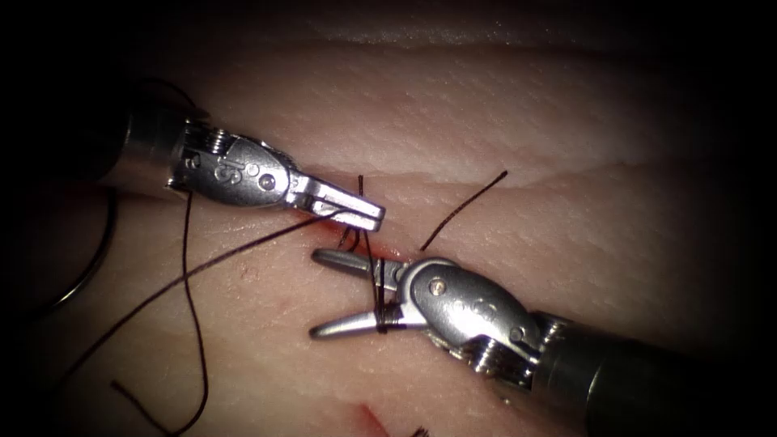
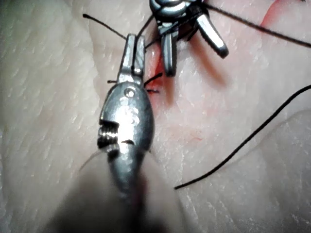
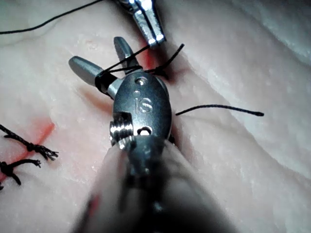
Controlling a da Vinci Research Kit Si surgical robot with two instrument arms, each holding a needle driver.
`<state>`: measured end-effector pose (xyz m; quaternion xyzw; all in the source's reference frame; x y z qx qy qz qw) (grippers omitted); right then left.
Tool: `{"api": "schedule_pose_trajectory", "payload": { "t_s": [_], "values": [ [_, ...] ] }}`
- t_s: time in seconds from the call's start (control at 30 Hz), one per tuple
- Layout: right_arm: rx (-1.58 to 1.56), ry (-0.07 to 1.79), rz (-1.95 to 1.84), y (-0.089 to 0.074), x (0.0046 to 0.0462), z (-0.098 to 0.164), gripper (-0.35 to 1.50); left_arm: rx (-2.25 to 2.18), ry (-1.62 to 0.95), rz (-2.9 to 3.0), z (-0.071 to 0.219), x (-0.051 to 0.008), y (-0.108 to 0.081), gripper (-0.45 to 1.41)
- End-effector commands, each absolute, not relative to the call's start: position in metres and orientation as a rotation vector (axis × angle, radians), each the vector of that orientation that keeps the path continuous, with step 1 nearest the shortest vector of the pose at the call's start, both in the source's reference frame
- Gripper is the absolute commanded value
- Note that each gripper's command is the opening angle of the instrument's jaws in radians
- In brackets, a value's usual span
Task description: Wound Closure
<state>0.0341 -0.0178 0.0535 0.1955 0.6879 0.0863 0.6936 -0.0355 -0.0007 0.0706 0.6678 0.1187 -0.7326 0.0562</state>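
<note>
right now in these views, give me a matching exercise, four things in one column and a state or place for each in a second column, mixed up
Things:
1. left tool
2. right tool
3. loose thread end
4. needle

States or places:
A. jaws spread wide, thread wrapped round them near the hinge
B. lies free on the tissue, right of the cut
C. jaws shut on the thread just above the cut
D. curved, lying on the tissue at the far left, held by neither tool

Pairs: 1-C, 2-A, 3-B, 4-D
</note>
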Motion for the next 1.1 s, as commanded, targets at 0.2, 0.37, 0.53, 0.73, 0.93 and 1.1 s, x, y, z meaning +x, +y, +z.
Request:
{"api": "schedule_pose_trajectory", "payload": {
  "t_s": [0.2,0.37,0.53,0.73,0.93,1.1],
  "values": [
    [0.436,1.536,0.187,-0.0176,0.0349,0.0538,0.73,2.042,0.348,-2.240,0.0707,-0.0358,0.0018,-0.45],
    [0.433,1.535,0.188,-0.0176,0.0349,0.0538,0.73,2.049,0.332,-2.238,0.0701,-0.0358,0.0028,-0.45],
    [0.431,1.533,0.191,-0.0176,0.0349,0.0539,0.73,2.041,0.324,-2.246,0.0703,-0.0362,0.0022,-0.45],
    [0.433,1.534,0.189,-0.0178,0.0348,0.0537,0.73,2.029,0.314,-2.248,0.0714,-0.0371,0.0017,-0.45],
    [0.408,1.647,0.258,-0.0173,0.0338,0.0534,0.73,2.029,0.304,-2.238,0.0745,-0.0377,-0.0002,-0.45],
    [0.365,1.778,0.360,-0.0161,0.0327,0.0527,0.73,2.051,0.309,-2.237,0.0762,-0.0369,-0.0017,-0.45]
  ]
}}
